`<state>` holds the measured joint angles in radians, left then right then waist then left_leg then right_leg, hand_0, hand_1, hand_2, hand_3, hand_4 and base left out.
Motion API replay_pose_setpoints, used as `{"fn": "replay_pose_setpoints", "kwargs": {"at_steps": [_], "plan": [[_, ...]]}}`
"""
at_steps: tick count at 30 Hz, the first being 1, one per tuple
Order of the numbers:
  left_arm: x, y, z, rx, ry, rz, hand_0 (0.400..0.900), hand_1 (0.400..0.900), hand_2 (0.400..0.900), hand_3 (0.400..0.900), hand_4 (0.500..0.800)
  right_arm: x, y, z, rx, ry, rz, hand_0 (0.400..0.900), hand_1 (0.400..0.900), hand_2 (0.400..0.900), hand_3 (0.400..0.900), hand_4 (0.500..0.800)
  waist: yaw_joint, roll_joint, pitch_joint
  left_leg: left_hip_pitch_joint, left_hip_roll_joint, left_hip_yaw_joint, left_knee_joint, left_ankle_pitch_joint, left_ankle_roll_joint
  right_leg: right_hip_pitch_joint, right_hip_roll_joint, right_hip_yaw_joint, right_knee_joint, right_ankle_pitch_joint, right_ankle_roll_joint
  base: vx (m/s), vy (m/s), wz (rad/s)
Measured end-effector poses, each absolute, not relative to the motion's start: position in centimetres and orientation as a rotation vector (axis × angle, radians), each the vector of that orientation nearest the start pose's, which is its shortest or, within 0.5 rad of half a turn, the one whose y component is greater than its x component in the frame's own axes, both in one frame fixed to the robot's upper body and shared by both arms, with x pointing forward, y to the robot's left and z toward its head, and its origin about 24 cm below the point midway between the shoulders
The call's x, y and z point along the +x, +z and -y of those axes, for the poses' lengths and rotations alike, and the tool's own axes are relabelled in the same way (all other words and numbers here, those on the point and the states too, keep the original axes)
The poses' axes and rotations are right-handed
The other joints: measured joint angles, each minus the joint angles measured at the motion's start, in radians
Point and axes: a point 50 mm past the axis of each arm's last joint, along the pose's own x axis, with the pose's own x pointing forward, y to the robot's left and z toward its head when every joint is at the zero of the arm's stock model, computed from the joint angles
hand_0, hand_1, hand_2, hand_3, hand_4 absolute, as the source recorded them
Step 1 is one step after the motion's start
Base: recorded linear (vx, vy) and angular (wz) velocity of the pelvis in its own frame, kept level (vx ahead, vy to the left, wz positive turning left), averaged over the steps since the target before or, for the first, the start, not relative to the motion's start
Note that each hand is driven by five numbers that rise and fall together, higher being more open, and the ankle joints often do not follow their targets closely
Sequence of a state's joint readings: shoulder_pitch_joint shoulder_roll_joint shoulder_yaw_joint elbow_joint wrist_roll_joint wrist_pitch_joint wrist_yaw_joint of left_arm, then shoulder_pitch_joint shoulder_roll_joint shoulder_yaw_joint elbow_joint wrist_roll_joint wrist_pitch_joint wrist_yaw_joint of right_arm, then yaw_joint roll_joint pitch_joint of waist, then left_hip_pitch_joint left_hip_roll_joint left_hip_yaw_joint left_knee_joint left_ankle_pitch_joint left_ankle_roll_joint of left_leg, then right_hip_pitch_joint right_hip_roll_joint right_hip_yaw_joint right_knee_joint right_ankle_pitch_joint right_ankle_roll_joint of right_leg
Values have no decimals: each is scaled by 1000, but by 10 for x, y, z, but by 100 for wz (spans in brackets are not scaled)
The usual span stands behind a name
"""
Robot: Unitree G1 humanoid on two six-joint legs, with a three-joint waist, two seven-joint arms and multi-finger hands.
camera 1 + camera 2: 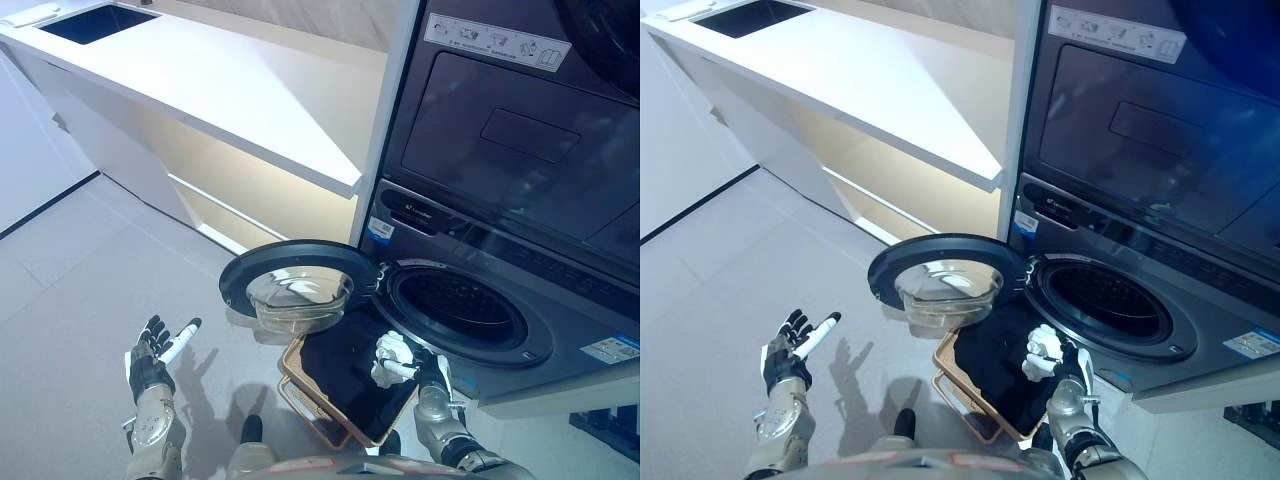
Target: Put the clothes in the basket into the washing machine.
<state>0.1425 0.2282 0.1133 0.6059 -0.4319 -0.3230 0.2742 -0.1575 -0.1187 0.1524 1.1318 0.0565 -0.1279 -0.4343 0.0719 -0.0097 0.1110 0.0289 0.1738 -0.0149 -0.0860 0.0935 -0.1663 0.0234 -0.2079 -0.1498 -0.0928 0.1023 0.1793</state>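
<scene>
A tan basket [300, 362] stands on the floor in front of the washing machine [560, 330], holding dark clothes [345, 375]. The machine's round door [290, 285] is swung open to the left, above the basket, and the drum opening [462, 305] is dark. My right hand [405, 362] is over the basket's right side with its fingers spread above the dark clothes; it does not grip them. My left hand [160, 350] is open and empty above the floor, left of the basket.
A dryer [520, 130] is stacked on the washing machine. A white counter [200, 80] with a dark sink [95, 22] runs along the left, its edge near the machine's side. Grey floor [80, 290] lies open to the left.
</scene>
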Motion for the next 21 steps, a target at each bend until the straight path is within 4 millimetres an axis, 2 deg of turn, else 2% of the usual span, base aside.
{"fn": "replay_pose_setpoints", "kwargs": {"at_steps": [15, 18, 21], "plan": [[157, -74, -272, -110, 649, -380, 900, 900, 900, 900, 800, 183, -127, 197, -383, -322, -794, 900, 900, 900, 900, 800, 3, 2, -6, -30, -2, 5, 1, 3, 1, -34, -2, 4, 4, 4, -4, -13, 2, 1], [156, -72, -271, -110, 647, -369, 900, 900, 900, 900, 800, 187, -126, 202, -406, -333, -795, 900, 900, 900, 900, 800, 4, 6, -2, -63, -4, -2, 12, 4, 0, -56, -2, 1, 4, 8, -3, -84, 14, 9], [161, -64, -270, -116, 633, -327, 900, 900, 900, 900, 800, 198, -120, 206, -420, -367, -780, 900, 900, 900, 900, 800, 5, 21, 24, -103, -5, -14, 32, 4, -2, -78, -3, -8, 4, 13, -6, -137, 18, 9]]}}
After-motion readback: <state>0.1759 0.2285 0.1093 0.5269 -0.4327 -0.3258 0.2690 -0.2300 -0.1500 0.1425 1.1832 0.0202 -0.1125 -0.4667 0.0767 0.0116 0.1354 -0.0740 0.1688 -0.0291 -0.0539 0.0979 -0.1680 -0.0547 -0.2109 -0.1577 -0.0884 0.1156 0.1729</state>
